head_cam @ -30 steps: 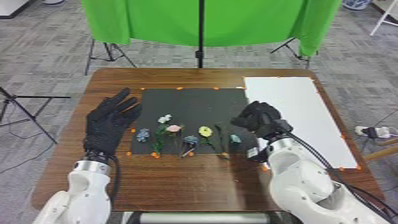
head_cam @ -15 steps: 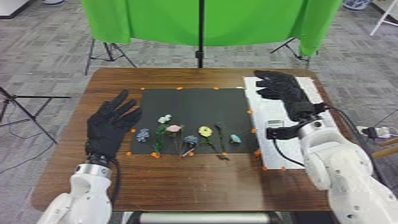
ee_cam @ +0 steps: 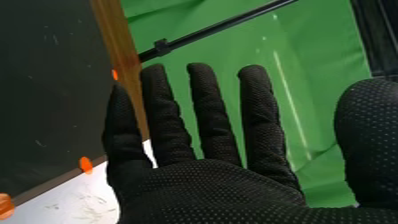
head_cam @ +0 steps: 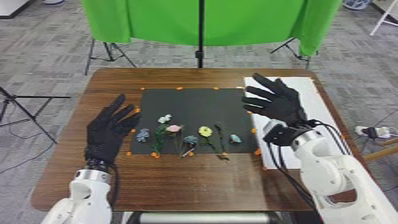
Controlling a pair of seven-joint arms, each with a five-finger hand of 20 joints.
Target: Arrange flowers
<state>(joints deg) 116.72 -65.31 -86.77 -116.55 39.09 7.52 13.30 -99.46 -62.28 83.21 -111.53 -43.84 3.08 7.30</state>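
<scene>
In the head view several flowers lie side by side across the lower part of a dark mat [head_cam: 191, 107]: a white flower [head_cam: 164, 119], a pink flower [head_cam: 173, 128], a yellow flower [head_cam: 205, 131] and small blue ones, such as the blue flower [head_cam: 143, 135] at the left and another blue flower [head_cam: 234, 138] at the right. My right hand [head_cam: 277, 104] is over the white board, open and holding nothing. In the right wrist view, the right hand [ee_cam: 209, 187] has its fingers straight and spread. My left hand [head_cam: 108, 131] is open beside the mat's left edge.
The white board [head_cam: 315, 112] lies right of the mat on the brown table [head_cam: 200, 187]. Orange markers line the edges of both. A green cloth [head_cam: 169, 22] and a black stand [head_cam: 201, 52] are beyond the table's far edge.
My right hand went from the mat's right edge out over the white board, then turned, and its fingers spread. The left hand shifted slightly; the flowers stayed in place.
</scene>
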